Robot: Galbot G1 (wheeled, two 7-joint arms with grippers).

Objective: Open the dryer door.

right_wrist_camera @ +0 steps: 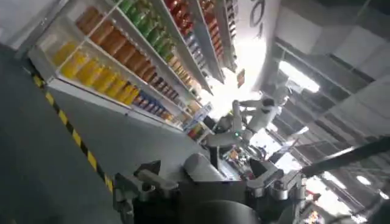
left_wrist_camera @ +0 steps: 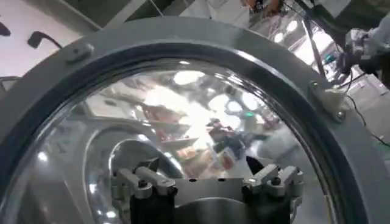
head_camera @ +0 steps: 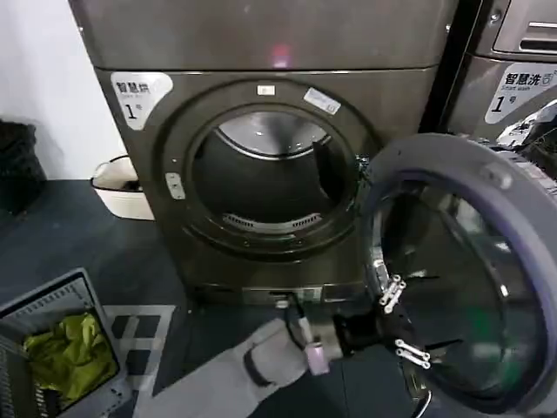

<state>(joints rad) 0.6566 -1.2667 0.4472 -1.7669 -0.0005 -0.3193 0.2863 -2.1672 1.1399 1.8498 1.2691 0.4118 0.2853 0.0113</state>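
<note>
- Head view: the dryer (head_camera: 261,131) stands on the floor with its round door (head_camera: 461,270) swung wide to the right, the drum (head_camera: 265,174) exposed.
- The left arm reaches from below to the door; the left tool (head_camera: 402,322) sits at the door's inner rim, fingers (head_camera: 393,292) spread, gripping nothing that can be made out.
- Left wrist view: the door (left_wrist_camera: 183,42) seen close, a grey ring around curved glass (left_wrist_camera: 195,122) that reflects lights and shelves; the left tool (left_wrist_camera: 207,182) has its two fingers (left_wrist_camera: 143,179) set well apart against the glass.
- Right wrist view: the right tool (right_wrist_camera: 207,189) is held away from the dryer, fingers (right_wrist_camera: 140,182) spread and empty, facing shop shelves (right_wrist_camera: 122,55) stocked with bottles and a yellow-and-black floor stripe (right_wrist_camera: 73,137).
- Labels: a sticker (head_camera: 139,94) on the dryer's upper left carries Chinese characters and "1"; the neighbouring machine (head_camera: 513,70) carries a similar sticker reading "Smart wash" and "1".
- Head view also shows a basket (head_camera: 61,348) with yellow-green cloth (head_camera: 70,348) on the floor at left, and a white tub (head_camera: 122,187) beside the dryer.
</note>
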